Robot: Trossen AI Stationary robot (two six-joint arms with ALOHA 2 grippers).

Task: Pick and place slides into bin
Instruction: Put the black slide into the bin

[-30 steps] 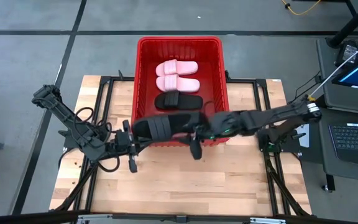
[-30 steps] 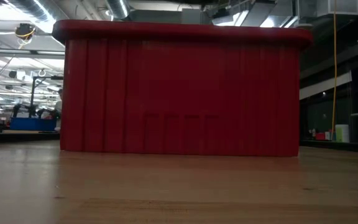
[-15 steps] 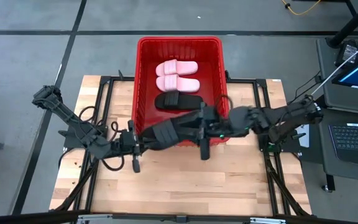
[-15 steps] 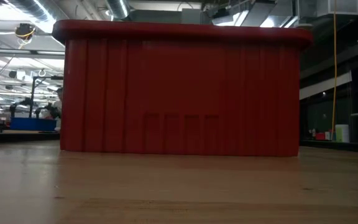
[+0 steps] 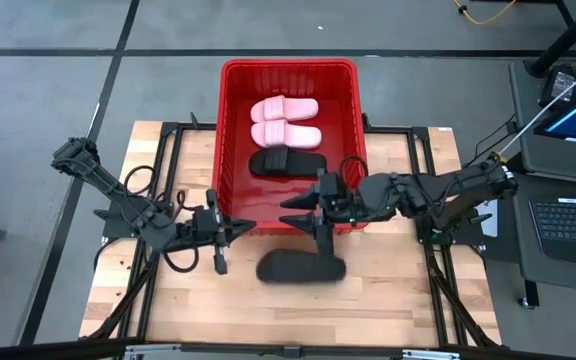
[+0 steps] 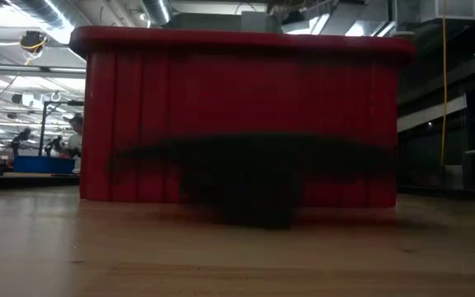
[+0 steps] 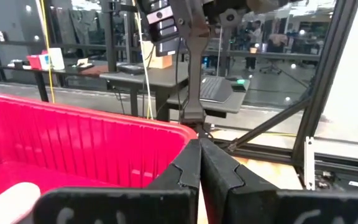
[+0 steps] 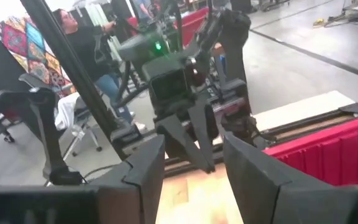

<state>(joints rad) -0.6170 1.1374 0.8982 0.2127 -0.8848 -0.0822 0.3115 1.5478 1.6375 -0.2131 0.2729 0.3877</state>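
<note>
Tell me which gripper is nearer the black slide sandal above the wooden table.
Right. The right gripper, open, hangs just beyond the black slide sandal toward the bin; the left gripper, shut, sits off to its left.

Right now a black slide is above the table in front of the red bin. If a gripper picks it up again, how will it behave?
The black slide looks like a thick one-piece sole, so it probably stays fairly stiff. Its sole is flat, so it should not roll. Its smooth-looking surface may slip from narrow jaws; gripping the strap seems safer.
</note>
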